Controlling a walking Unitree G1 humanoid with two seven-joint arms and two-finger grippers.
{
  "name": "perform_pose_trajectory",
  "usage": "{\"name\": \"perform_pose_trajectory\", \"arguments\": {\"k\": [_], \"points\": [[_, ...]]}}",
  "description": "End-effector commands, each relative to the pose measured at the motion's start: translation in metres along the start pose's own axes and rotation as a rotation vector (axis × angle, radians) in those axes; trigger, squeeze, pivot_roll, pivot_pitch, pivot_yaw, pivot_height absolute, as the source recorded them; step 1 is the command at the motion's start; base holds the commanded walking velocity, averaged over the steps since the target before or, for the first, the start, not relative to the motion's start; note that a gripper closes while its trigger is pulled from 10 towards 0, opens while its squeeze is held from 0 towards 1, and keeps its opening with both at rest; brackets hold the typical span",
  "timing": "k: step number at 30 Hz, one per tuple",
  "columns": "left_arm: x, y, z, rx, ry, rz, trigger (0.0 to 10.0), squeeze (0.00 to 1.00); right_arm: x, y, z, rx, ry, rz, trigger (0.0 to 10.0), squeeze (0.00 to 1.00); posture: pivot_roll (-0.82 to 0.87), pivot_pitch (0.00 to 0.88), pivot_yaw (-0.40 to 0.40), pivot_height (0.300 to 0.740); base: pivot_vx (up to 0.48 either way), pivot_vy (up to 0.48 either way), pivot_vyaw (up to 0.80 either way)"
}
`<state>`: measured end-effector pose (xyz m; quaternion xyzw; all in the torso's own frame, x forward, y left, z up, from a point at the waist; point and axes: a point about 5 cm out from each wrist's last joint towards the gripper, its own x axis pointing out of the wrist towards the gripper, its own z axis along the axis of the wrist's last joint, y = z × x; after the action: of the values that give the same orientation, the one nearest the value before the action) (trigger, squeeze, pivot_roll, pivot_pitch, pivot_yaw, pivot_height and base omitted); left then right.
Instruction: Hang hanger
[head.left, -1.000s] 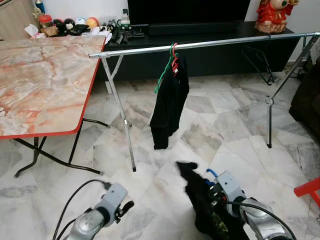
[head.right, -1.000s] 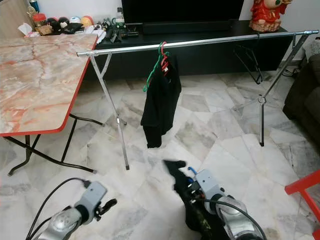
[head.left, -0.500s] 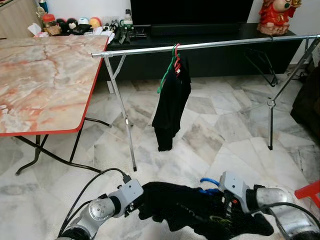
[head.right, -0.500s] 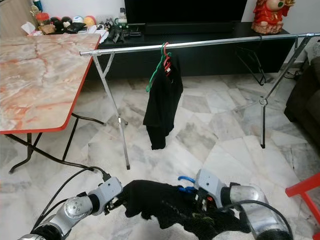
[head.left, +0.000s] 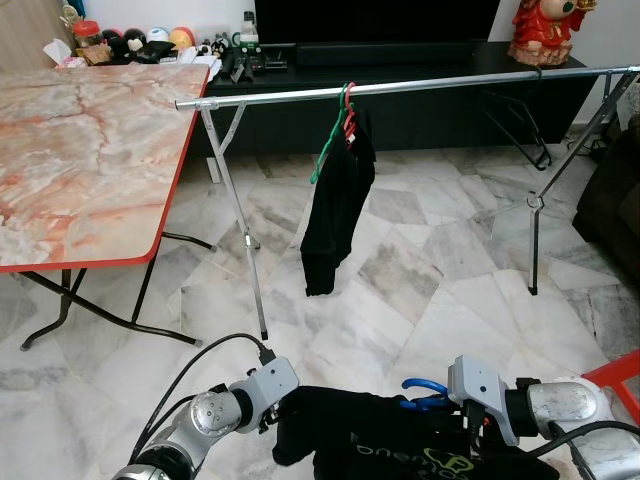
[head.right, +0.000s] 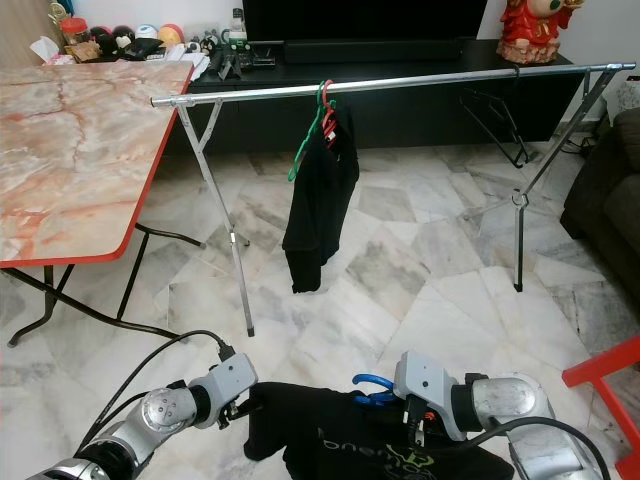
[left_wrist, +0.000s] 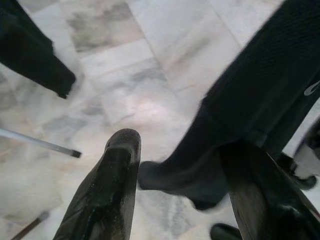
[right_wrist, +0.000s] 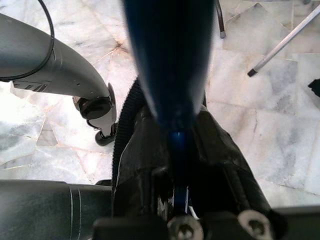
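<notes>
A blue hanger (head.left: 424, 394) carries a black shirt (head.left: 380, 450) with a pale logo, low over the floor between my arms. My right gripper (head.left: 468, 430) is shut on the hanger, whose blue bar (right_wrist: 170, 65) runs out between the fingers. At the shirt's left edge my left gripper (head.left: 276, 424) is open, and the sleeve (left_wrist: 195, 170) lies between its fingers (left_wrist: 117, 170). Further ahead the chrome rail (head.left: 420, 90) holds another black garment (head.left: 335, 210) on green and red hangers (head.left: 345, 115).
A marble-top table with a red edge (head.left: 80, 150) stands at the left, close to the rail's end. A black TV console (head.left: 420, 60) is behind the rail, and an empty black hanger (head.left: 515, 120) hangs near the rail's right end. A dark sofa (head.left: 615, 190) and a red stool (head.left: 622, 372) are at the right.
The shirt hung bunched from the right gripper a second ago; the left gripper has come in to its left edge, and the shirt is now spread wide between both arms.
</notes>
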<state>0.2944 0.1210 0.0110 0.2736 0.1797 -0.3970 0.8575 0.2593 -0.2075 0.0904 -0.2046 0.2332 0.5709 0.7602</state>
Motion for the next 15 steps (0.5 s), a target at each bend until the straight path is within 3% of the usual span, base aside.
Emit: {"name": "perform_pose_trajectory", "arguments": {"k": [1, 6, 13, 14, 15], "points": [[-0.002, -0.009, -0.010, -0.015, 0.046, -0.064, 10.0, 0.00, -0.004, 0.000, 0.012, -0.036, -0.040, 0.015, 10.0, 0.00, -0.08, 0.164, 0.007, 0.740, 0.000, 0.000, 0.00], [-0.004, -0.016, -0.015, -0.053, 0.051, -0.142, 10.0, 0.00, -0.009, -0.001, 0.014, -0.041, -0.033, 0.005, 10.0, 0.00, -0.08, 0.164, 0.004, 0.740, 0.000, 0.000, 0.00], [-0.005, -0.012, -0.016, -0.087, 0.049, -0.111, 10.0, 0.00, -0.013, 0.000, 0.018, -0.042, -0.039, 0.004, 10.0, 0.00, -0.08, 0.166, 0.005, 0.740, 0.000, 0.000, 0.00], [-0.006, -0.010, -0.018, -0.122, 0.050, -0.085, 4.7, 0.00, -0.015, -0.001, 0.018, -0.040, -0.039, -0.005, 10.0, 0.00, -0.08, 0.166, 0.005, 0.740, 0.000, 0.000, 0.00], [-0.007, -0.009, -0.018, -0.132, 0.051, -0.076, 4.7, 0.00, -0.015, -0.001, 0.018, -0.038, -0.040, -0.009, 10.0, 0.00, -0.08, 0.166, 0.005, 0.740, 0.000, 0.000, 0.00]]}}
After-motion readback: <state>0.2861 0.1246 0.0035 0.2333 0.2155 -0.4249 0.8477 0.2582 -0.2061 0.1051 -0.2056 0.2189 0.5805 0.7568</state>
